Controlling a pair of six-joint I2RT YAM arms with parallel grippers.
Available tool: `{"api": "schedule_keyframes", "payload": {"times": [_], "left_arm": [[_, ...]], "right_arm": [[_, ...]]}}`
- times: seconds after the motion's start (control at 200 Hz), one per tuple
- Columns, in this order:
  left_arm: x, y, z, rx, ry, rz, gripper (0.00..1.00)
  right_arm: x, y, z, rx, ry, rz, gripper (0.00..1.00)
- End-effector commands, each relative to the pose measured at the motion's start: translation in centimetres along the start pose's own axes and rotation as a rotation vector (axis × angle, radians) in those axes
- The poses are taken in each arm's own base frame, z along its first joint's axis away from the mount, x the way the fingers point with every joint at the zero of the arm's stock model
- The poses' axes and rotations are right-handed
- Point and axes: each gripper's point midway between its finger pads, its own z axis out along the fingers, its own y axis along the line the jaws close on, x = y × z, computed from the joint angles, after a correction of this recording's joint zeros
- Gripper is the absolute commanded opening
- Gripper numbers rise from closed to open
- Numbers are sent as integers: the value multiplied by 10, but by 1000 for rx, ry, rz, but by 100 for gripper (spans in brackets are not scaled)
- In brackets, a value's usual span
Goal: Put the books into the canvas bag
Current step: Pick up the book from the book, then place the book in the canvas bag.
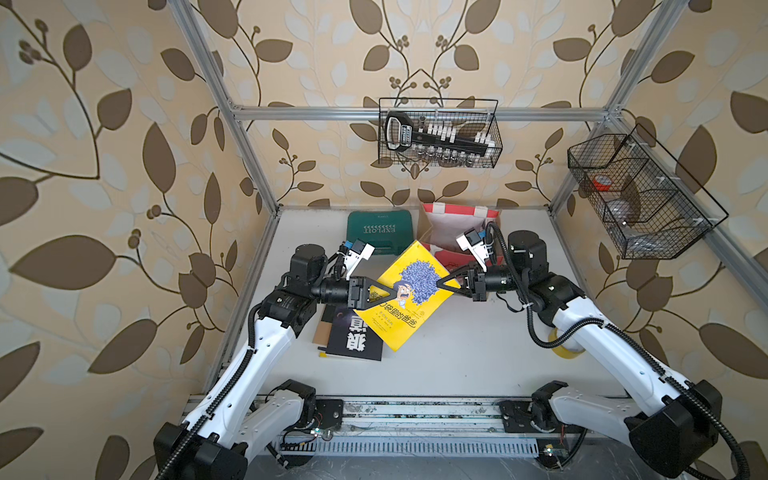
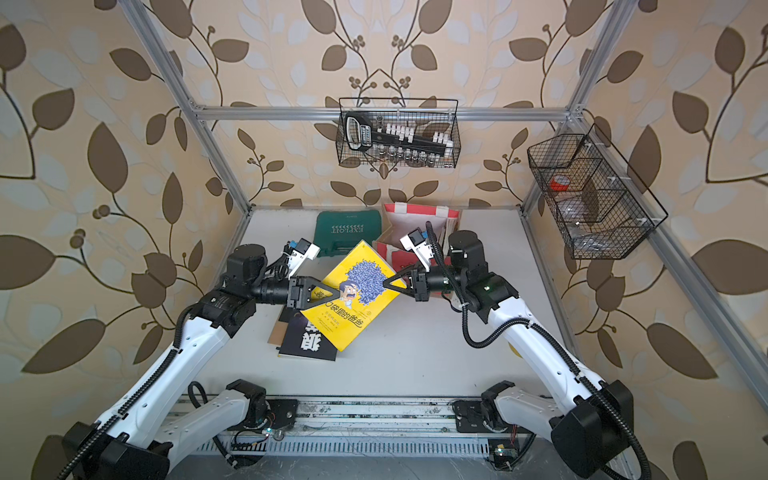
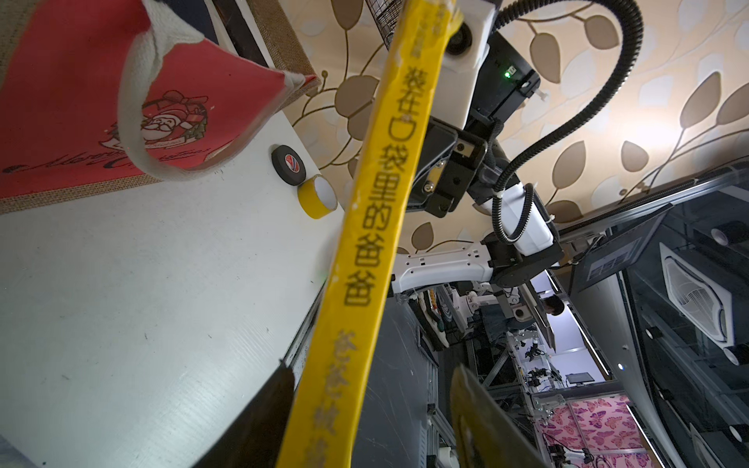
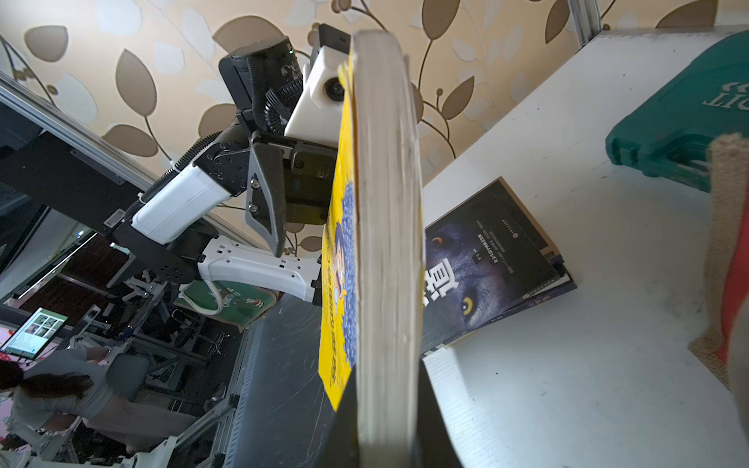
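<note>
One yellow book (image 1: 399, 328) hangs over the bench (image 1: 457, 353) just short of the bag (image 1: 440, 224), its page edge pinched by the right claw (image 1: 439, 284), the left claw (image 1: 394, 294) open around its spine. Thick, fairly stiff and glossy, it likely wants a deep mid-edge pinch.

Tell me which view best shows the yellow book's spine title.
Left wrist view: the yellow book turns its spine to the lens, title legible. Both top views show only its front cover; the right wrist view shows mainly its page edge.
</note>
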Motion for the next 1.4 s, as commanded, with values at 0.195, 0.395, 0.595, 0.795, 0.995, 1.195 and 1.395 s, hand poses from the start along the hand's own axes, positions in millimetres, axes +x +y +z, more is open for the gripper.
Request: {"api": "schedule_keyframes", "payload": {"times": [0.195, 0.395, 0.595, 0.795, 0.995, 1.195, 1.395], "left_arm": [[-13, 41, -14, -300, -89, -28, 99], [-11, 65, -20, -421, -93, -61, 99], [-2, 80, -28, -520, -68, -77, 99], [0, 81, -32, -548, -66, -56, 99], [-1, 81, -32, -548, -65, -53, 99], [-1, 81, -32, -547, -66, -51, 99], [-1, 81, -33, -549, -70, -52, 99]], "right_arm": [[-121, 25, -89, 254, -379, -87, 0], [-161, -9, -146, 535, -499, -54, 0], [-178, -27, -167, 692, -538, -25, 0], [-175, -39, -167, 703, -561, 37, 0], [-153, -68, -163, 733, -564, 107, 0], [-129, -102, -153, 756, -529, 177, 0], [-112, -131, -155, 883, -519, 202, 0]]}}
